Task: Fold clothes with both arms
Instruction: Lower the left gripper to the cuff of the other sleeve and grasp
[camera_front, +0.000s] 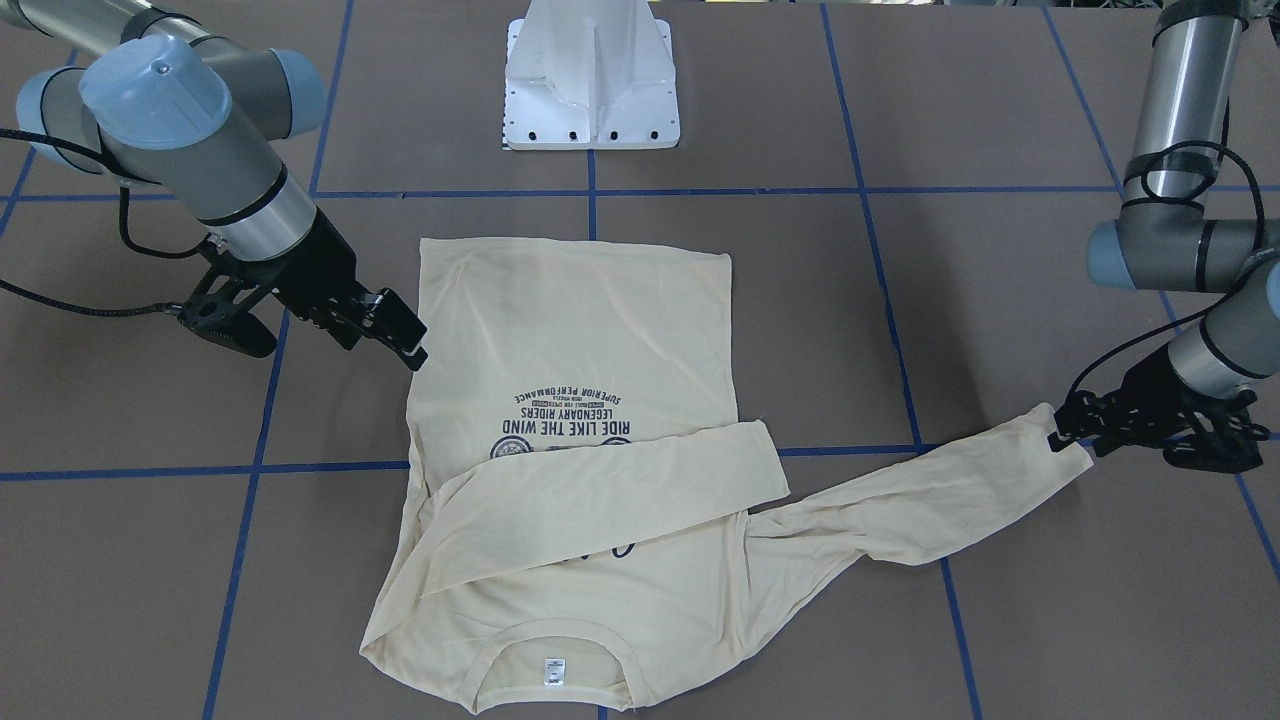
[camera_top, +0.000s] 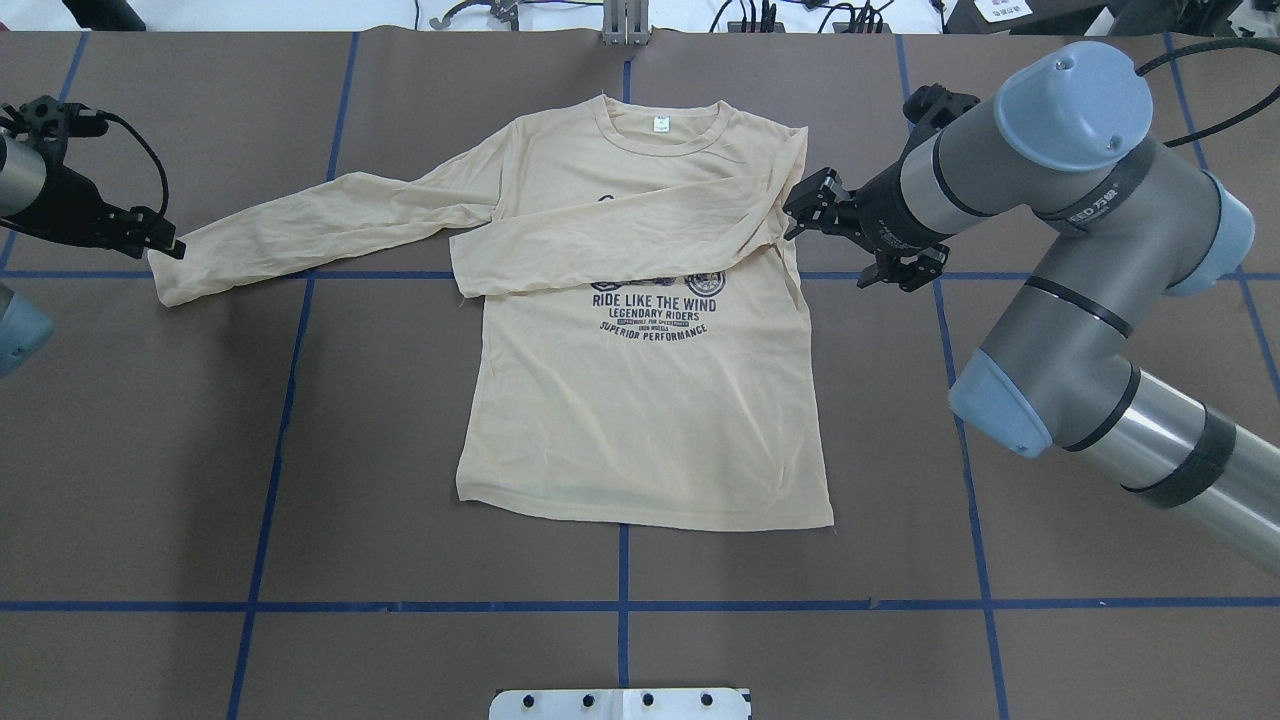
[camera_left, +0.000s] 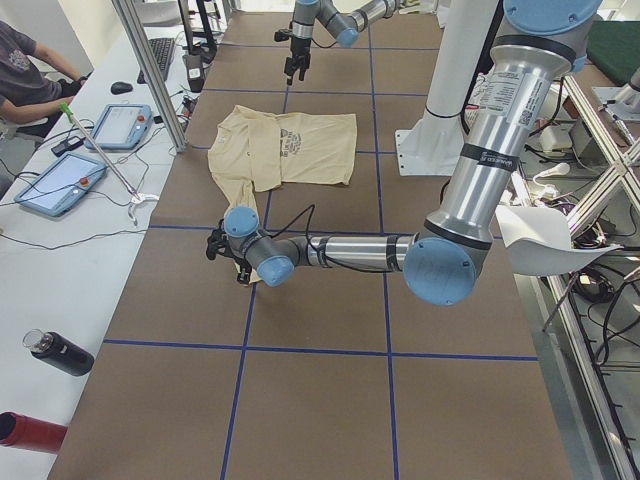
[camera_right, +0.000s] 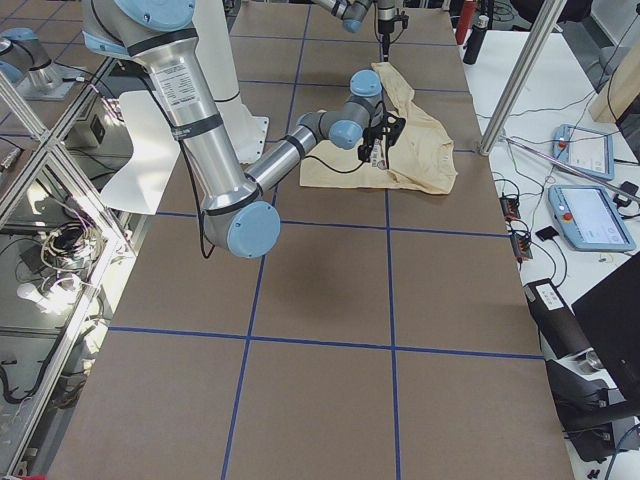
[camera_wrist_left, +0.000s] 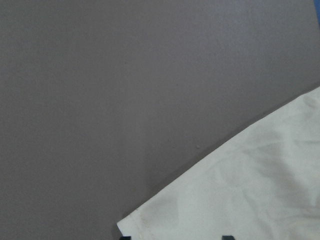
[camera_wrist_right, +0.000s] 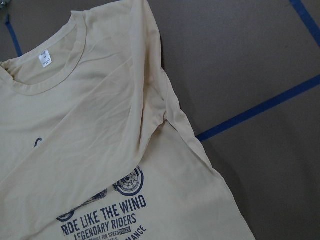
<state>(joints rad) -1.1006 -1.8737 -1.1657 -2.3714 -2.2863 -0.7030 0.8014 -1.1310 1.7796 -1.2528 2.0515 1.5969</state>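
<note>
The pale yellow long-sleeved T-shirt (camera_front: 580, 320) lies flat, chest print up (camera_top: 640, 400), neck label at the far edge from the robot. One sleeve (camera_top: 610, 235) is folded across the chest. The other sleeve (camera_top: 320, 225) stretches out to the robot's left. My left gripper (camera_top: 165, 245) sits at that sleeve's cuff (camera_front: 1060, 432). In the left wrist view its fingertips (camera_wrist_left: 125, 238) stand apart at the cuff's edge (camera_wrist_left: 250, 200). My right gripper (camera_top: 800, 210) is open and empty, just beside the shirt's folded shoulder (camera_front: 410, 345). The right wrist view shows the collar and print (camera_wrist_right: 100, 140).
The white pedestal base (camera_front: 590, 80) stands at the robot's side of the table. Blue tape lines (camera_top: 620, 605) cross the brown table top. Beyond the table's far edge are tablets (camera_left: 60, 185), a metal post (camera_left: 150, 70) and a black bottle (camera_left: 60, 352).
</note>
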